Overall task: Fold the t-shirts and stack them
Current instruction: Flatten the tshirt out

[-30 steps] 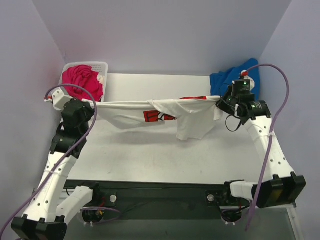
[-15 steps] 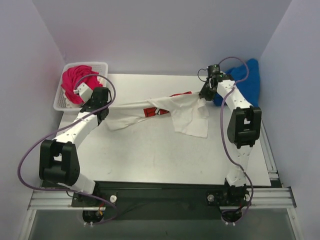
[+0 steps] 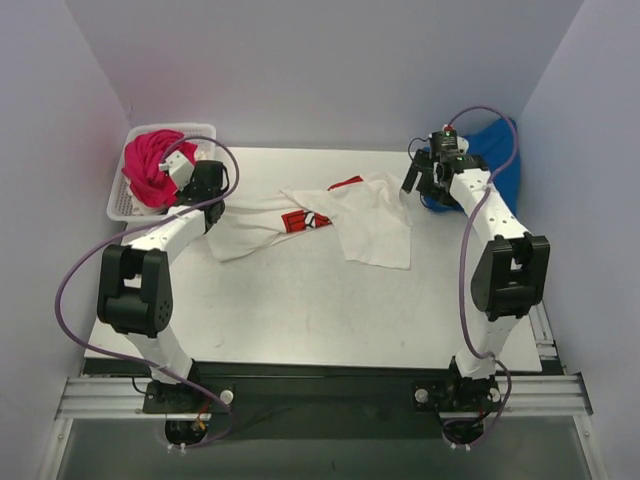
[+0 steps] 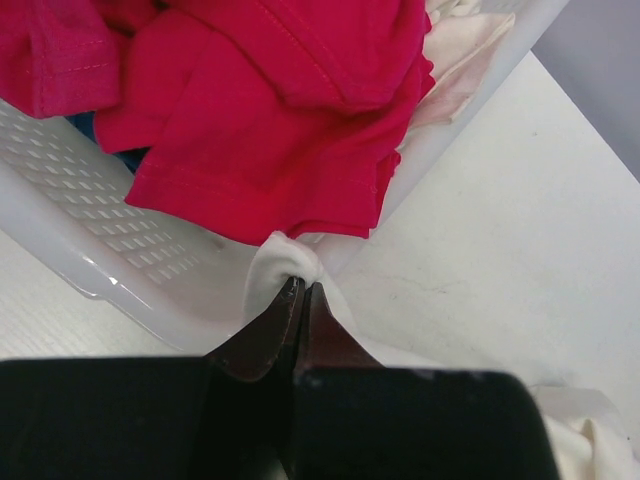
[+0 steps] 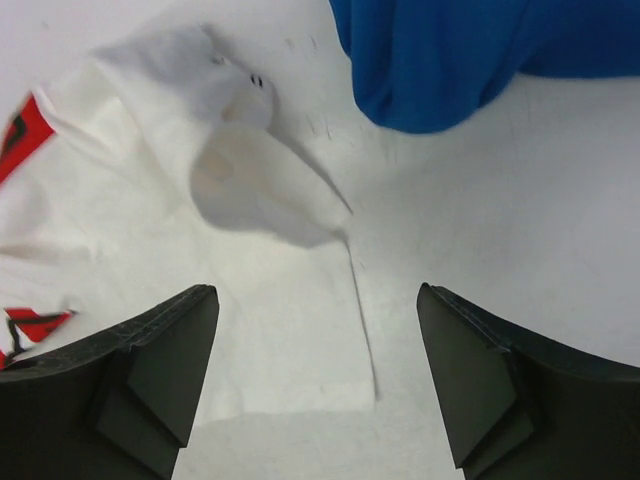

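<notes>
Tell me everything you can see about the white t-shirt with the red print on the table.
The white t-shirt is soft, thin-looking cloth with a red chest print, part of it hidden by wrinkles. It lies crumpled and drawn out sideways across the far half of the table, its right part flopped flat. The left claw is shut on a bunched corner at its left end, beside the basket. The open right claw hovers over its right end.

- Left white-and-black arm (image 3: 160,232): elbow folded near its base, forearm reaching forward and right.
- Left end effector (image 4: 300,293): black fingers pinched tight on a fold of the large white cloth t-shirt (image 4: 285,262).
- Right arm (image 3: 482,205): stretched far forward.
- Right end effector (image 5: 315,330): pointing down, fingers spread wide, gripping nothing.
</notes>
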{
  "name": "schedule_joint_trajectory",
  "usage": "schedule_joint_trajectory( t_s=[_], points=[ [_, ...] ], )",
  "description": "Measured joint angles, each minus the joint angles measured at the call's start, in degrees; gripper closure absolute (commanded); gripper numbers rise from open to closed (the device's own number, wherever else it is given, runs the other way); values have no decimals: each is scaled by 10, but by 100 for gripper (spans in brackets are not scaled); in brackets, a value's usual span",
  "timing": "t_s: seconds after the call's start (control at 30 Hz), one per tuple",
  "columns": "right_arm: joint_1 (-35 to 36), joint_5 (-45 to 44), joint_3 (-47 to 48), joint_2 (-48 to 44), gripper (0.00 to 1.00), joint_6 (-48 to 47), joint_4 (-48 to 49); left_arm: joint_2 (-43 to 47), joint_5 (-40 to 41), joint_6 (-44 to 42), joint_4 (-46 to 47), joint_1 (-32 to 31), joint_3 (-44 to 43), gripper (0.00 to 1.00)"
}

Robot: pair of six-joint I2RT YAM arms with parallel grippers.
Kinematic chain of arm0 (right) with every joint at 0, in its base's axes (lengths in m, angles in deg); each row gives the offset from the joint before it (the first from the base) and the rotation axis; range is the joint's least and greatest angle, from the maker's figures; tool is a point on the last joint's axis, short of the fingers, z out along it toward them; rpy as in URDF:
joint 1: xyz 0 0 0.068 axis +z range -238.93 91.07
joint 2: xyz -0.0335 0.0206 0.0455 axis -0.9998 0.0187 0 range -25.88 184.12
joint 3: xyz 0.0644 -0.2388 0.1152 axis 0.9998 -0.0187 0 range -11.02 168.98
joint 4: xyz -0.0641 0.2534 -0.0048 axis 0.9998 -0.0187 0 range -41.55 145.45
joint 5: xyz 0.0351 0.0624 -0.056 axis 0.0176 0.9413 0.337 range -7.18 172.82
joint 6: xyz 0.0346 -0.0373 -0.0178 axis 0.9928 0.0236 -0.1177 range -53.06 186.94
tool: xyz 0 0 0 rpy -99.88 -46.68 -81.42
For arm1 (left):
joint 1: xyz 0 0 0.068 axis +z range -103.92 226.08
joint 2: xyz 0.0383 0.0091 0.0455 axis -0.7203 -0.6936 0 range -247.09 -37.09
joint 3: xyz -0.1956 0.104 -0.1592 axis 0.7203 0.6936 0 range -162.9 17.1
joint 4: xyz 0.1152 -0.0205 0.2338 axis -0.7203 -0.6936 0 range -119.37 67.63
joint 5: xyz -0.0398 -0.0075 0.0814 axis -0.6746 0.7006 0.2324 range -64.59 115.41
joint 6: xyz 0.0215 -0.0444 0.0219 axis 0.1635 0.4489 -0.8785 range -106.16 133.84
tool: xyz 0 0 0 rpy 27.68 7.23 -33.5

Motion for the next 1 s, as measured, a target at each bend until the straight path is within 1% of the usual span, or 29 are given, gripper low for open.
schedule_joint_trajectory(
  t_s=[0.03,0.13,0.17,0.3,0.33,0.57,0.8,1.0],
  points=[
    [1,0,-33,-23,20,0,-5,-1,0,-3,2,0,0,100],
    [8,-1,-129,-71,29,2,-5,-1,-2,-15,12,0,0,100],
    [10,-1,-150,-75,35,2,-5,-1,-3,-17,14,0,0,100],
    [27,8,-217,-58,42,7,6,-1,-9,-27,19,0,0,100],
    [34,9,-229,-50,46,8,8,-1,-9,-29,19,0,0,100],
    [71,26,-258,-16,50,27,35,-1,-20,-33,22,0,0,100],
    [71,21,-271,-16,49,49,51,-1,-28,-35,23,0,2,100],
    [71,12,-296,-25,50,60,60,-1,-30,-36,25,0,8,100]
  ],
)
